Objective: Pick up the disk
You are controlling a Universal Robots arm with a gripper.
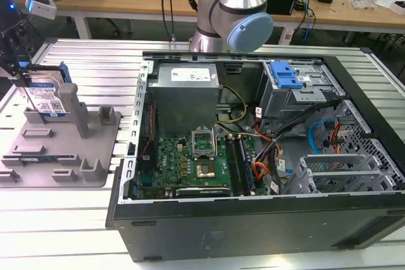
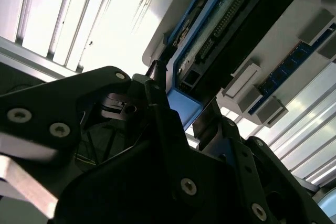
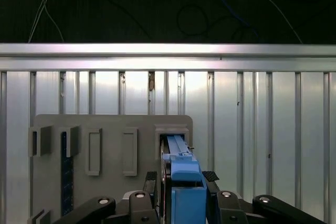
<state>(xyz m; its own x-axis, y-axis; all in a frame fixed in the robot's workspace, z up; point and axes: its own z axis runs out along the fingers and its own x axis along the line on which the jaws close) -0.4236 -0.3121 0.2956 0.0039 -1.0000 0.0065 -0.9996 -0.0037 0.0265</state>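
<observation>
The disk stands on edge in a slot of the grey fixture at the exterior view's left, its white-and-blue label facing the camera. My gripper comes down over it from above. In the first wrist view the disk's blue rail runs between the two black fingertips, which press against its two sides, with the slot of the fixture just beyond. The second wrist view shows the disk's underside and connector, with my gripper shut on its end.
An open computer case fills the middle and the exterior view's right of the slatted aluminium table. The arm's base rises behind the case. A blue strip lies in another fixture slot. Cluttered benches stand at the back.
</observation>
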